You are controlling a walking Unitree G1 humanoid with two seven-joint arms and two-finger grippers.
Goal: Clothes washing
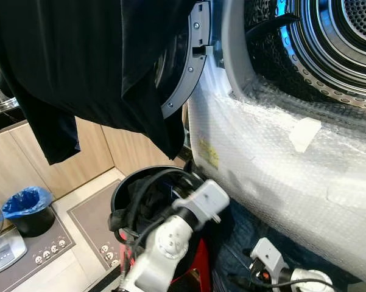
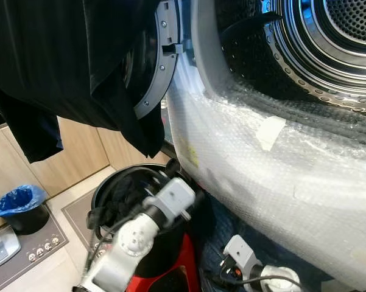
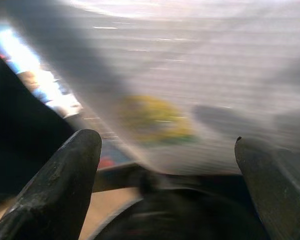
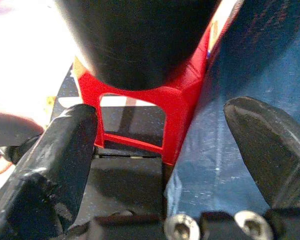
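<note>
readable text: none in any view
washer (image 1: 280,182) sticker (image 1: 209,153): yellow, on the bubble-wrapped front, print too small to read
same sticker, left wrist view: yellow smear (image 3: 154,120), blurred, nothing legible
tape patch (image 1: 304,134): white, blank
scale (image 1: 5,252): grey, display not legible
printed mat (image 1: 49,250): on floor, markings too small to tell
stool (image 4: 189,95): red, a small coloured mark at its edge, unreadable

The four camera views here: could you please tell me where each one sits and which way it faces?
Left eye view: on the head, looking down at the washer drum, black garment and left arm.
Right eye view: same scene, shifted sideways.
Left wrist view: along the open left gripper toward blurred bubble wrap.
Right wrist view: along the open right gripper at the red stool, shared with the eyes.
</note>
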